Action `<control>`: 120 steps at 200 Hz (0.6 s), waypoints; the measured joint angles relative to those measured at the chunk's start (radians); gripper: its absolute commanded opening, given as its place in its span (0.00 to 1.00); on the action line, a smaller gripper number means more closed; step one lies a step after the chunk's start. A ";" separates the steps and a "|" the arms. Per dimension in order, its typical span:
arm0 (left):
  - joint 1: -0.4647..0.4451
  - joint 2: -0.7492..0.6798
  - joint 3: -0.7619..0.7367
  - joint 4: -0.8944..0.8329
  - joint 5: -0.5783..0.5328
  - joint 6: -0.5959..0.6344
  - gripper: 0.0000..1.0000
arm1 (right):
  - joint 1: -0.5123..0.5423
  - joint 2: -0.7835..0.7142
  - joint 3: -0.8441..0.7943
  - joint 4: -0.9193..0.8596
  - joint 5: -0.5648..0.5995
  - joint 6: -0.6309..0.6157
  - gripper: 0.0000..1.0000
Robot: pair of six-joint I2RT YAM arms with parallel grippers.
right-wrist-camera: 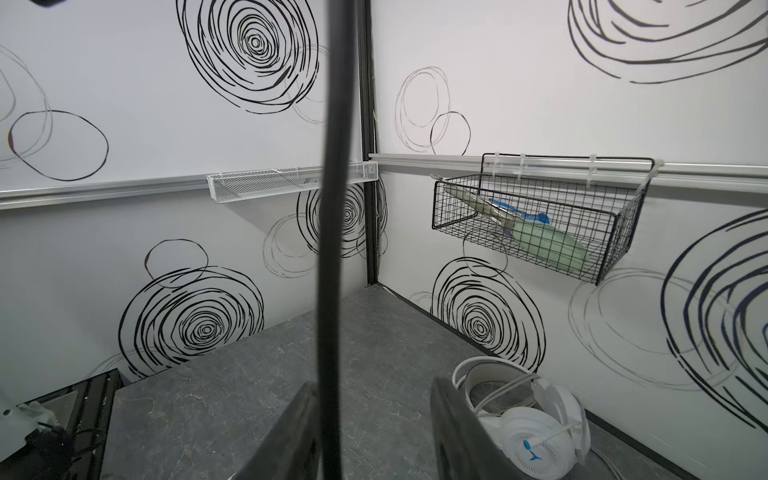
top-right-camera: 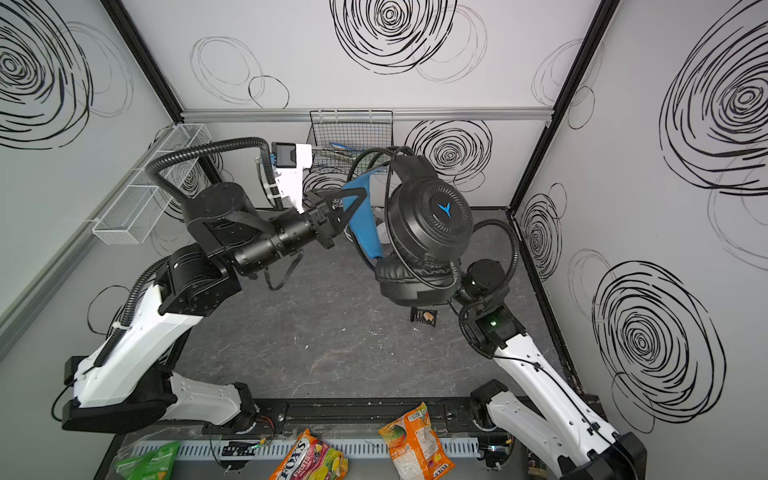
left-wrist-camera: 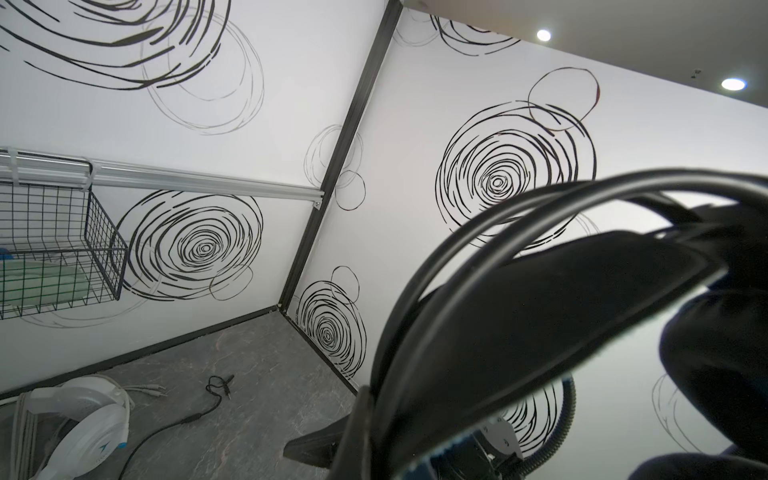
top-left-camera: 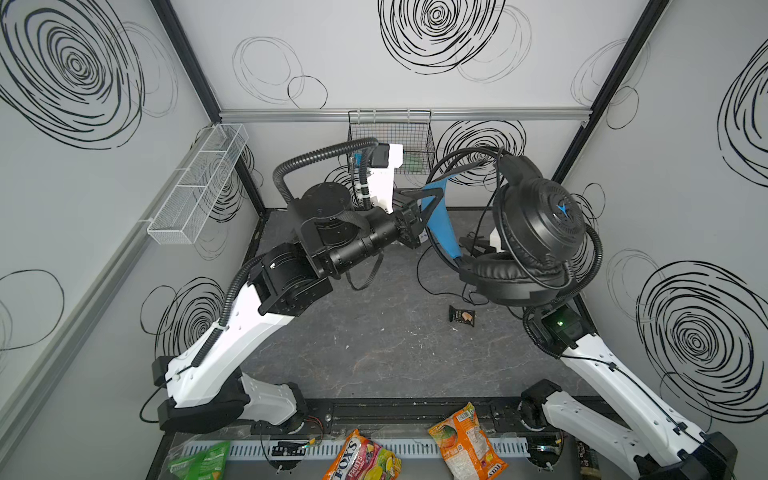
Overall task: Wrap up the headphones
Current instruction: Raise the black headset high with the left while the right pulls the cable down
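The black headphones [top-left-camera: 536, 224] [top-right-camera: 428, 220] hang in the air at the middle right, with black cable looped round the ear cups. My left gripper [top-left-camera: 419, 212] [top-right-camera: 345, 208] [left-wrist-camera: 353, 436] is shut on their blue-lined headband [top-left-camera: 440, 220]. The loose cable end [left-wrist-camera: 220, 384] trails on the floor. My right gripper [right-wrist-camera: 374, 399] stands open below the headset, and the black cable [right-wrist-camera: 332, 249] passes between its jaws beside one finger. In both top views the ear cups mostly hide it. The white headphones [right-wrist-camera: 536, 440] [left-wrist-camera: 83, 424] lie on the floor by the back wall.
A black wire basket [top-left-camera: 390, 137] hangs on the back wall and a white mesh shelf [top-left-camera: 195, 187] on the left wall. A small dark snack packet [top-left-camera: 462, 316] lies on the floor. Snack bags [top-left-camera: 361, 457] [top-left-camera: 467, 440] lie along the front edge.
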 measured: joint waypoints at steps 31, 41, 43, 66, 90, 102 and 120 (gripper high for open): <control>0.012 0.034 0.048 0.000 0.000 0.000 0.00 | 0.007 0.032 -0.039 0.048 -0.006 0.034 0.44; 0.019 0.040 0.054 0.003 0.000 -0.001 0.00 | 0.012 0.042 -0.047 0.057 -0.006 0.041 0.43; 0.020 0.041 0.055 0.003 0.000 -0.001 0.00 | 0.013 0.044 -0.048 0.059 -0.006 0.041 0.43; 0.038 0.050 0.067 0.001 0.001 -0.005 0.00 | 0.026 0.053 -0.066 0.073 -0.005 0.056 0.38; 0.053 0.051 0.074 0.001 0.006 -0.012 0.00 | 0.035 0.064 -0.085 0.095 -0.003 0.073 0.35; 0.058 0.052 0.082 0.002 0.011 -0.015 0.00 | 0.041 0.076 -0.090 0.103 -0.002 0.078 0.34; 0.063 0.054 0.096 0.005 0.015 -0.018 0.00 | 0.050 0.097 -0.091 0.109 0.000 0.084 0.32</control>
